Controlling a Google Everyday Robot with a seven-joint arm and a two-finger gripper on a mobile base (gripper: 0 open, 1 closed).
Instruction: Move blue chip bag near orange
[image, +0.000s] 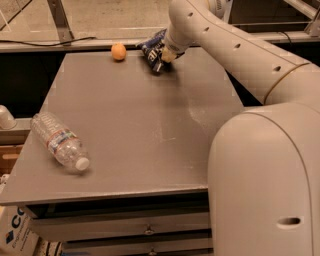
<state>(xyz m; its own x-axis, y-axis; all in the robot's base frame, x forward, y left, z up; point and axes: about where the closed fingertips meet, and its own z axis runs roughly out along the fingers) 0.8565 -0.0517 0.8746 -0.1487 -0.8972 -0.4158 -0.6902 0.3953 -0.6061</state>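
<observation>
Gripping the bag (150, 47) at top centre, our gripper (159, 64) holds it just right of the orange (118, 51); a bottle (59, 141) lies lower left on the table (150, 130).

From above, facing jaws at table's (125, 125) far edge.

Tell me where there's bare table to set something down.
Bare: the middle and near right of the table, between the water bottle and the arm. Crowded: the far edge, where the gripper holds the blue chip bag beside the orange.
</observation>
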